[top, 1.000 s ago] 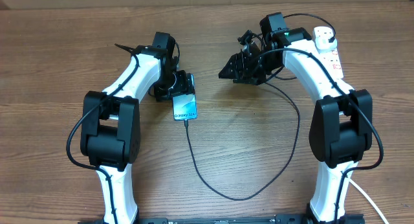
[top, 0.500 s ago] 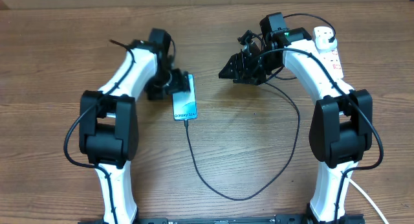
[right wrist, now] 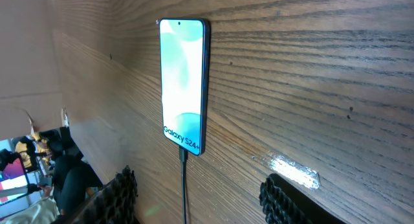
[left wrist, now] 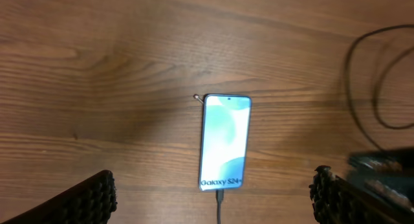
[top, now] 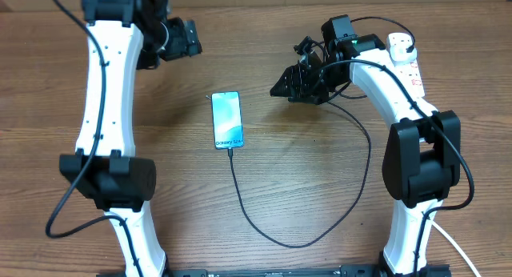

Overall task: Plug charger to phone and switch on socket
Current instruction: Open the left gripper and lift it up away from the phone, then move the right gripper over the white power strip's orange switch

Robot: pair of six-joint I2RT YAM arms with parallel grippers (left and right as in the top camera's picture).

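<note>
My left jaws stand wide apart and hold nothing. In the left wrist view the ribbed fingers (left wrist: 90,199) show only at the two lower corners. From overhead, my left arm (top: 106,85) reaches into the upper left of the frame, well apart from the phone (top: 226,121).

The phone lies flat and screen up on the tabletop (top: 304,173), a little left of centre in the overhead view. Its long side runs up and down the frame, with the "Galaxy S24" lettering at its lower end. The charger (right wrist: 183,185) has its connector seated in the phone's lower edge. From overhead, its black cable runs down the frame, loops across the lower middle and climbs the right side toward my right arm (top: 392,93), where I lose it.

My right jaws are partly apart and empty. In the right wrist view both fingers (right wrist: 119,197) sit at the bottom edge, with the phone and cable on the tabletop beyond them. From overhead they hang right of centre in the upper half, near the phone but not touching it.

The socket (top: 404,53) lies in the upper right corner, partly hidden by my right arm. I cannot tell how its switches are set.
</note>
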